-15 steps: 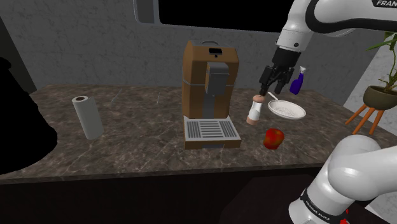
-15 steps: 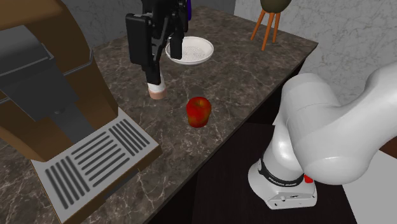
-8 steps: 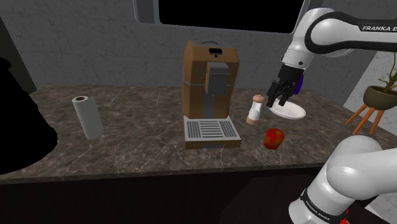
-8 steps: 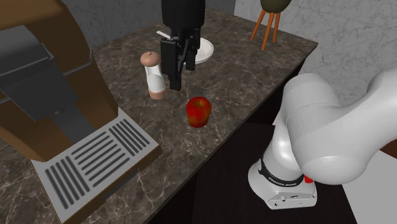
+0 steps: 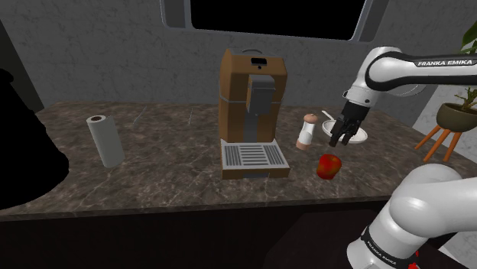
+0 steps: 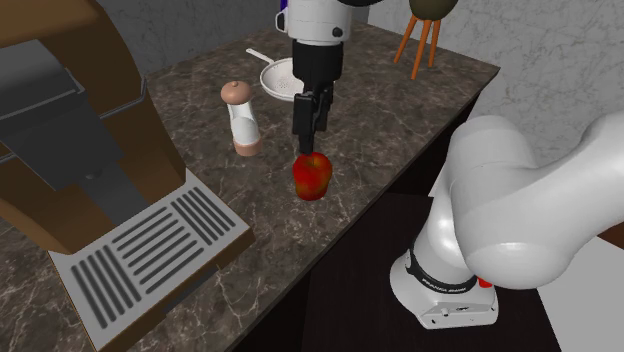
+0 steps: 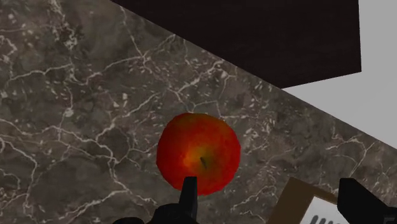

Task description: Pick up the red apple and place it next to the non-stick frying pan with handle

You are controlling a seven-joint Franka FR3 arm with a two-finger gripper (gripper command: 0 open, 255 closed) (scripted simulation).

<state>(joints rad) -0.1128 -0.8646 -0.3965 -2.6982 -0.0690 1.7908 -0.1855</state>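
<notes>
The red apple lies on the dark marble counter near its front edge. My black gripper hangs open just above it, touching nothing. In the wrist view the apple sits ahead of one fingertip rather than midway between the two. The frying pan, drawn white with a thin handle, rests on the counter behind the gripper and is partly covered by the hand.
A pepper mill stands beside the pan. A brown coffee machine occupies the counter's middle, and a paper towel roll stands at the shoulder view's left. A potted plant on a stool is beyond the counter.
The gripper has moved from above the pepper mill, past the pan, to the shoulder view's right and downward, ending just over the apple. The apple has not moved.
</notes>
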